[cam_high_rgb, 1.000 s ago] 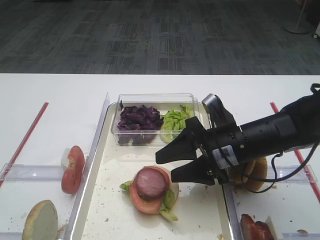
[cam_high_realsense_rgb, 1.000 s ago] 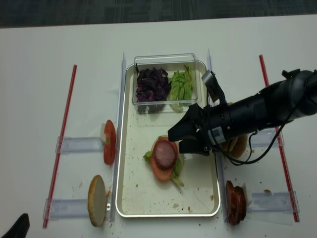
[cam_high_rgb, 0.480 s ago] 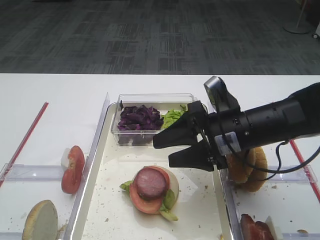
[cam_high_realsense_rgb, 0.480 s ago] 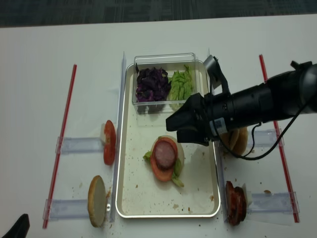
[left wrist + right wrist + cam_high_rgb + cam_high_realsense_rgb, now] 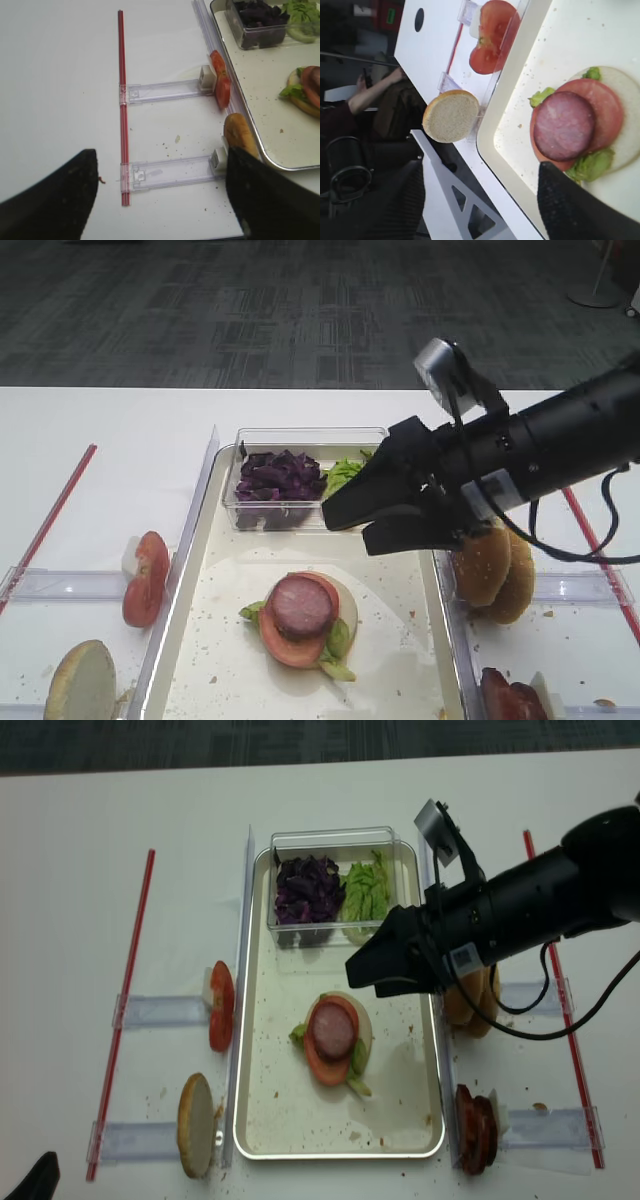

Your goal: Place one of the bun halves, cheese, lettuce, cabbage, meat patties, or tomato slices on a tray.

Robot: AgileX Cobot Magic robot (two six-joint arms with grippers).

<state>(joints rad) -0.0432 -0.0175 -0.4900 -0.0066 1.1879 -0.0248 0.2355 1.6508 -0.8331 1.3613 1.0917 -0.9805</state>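
While the matte black right gripper (image 5: 350, 525) hangs above the tray (image 5: 200, 540) with its jaws spread and nothing between them, a stack sits on the crumb-speckled cream floor below: a pale round bun half (image 5: 358, 1017), crinkly green lettuce (image 5: 338, 640), a glossy red tomato slice (image 5: 285, 645) and a flat pinkish meat patty (image 5: 300, 605) on top. A clear plastic box (image 5: 300, 438) at the tray's far end holds shredded purple cabbage (image 5: 280, 475) beside more green leaves. More domed, sesame-flecked bun halves (image 5: 495, 570) stand on edge in a clear holder just right of the tray. The right wrist view shows what the high views only hint at: the porous pale cut face of another bun half (image 5: 451, 116), leaning against the tray's silvery rim, with tomato slices (image 5: 492, 37) upright beyond it. The left wrist view adds a thin red strip (image 5: 122, 100) lying on the white bench (image 5: 60, 75), and the two dark fingers (image 5: 55, 200) of the left gripper (image 5: 160, 202) standing wide apart and empty. No writing is readable in any view.
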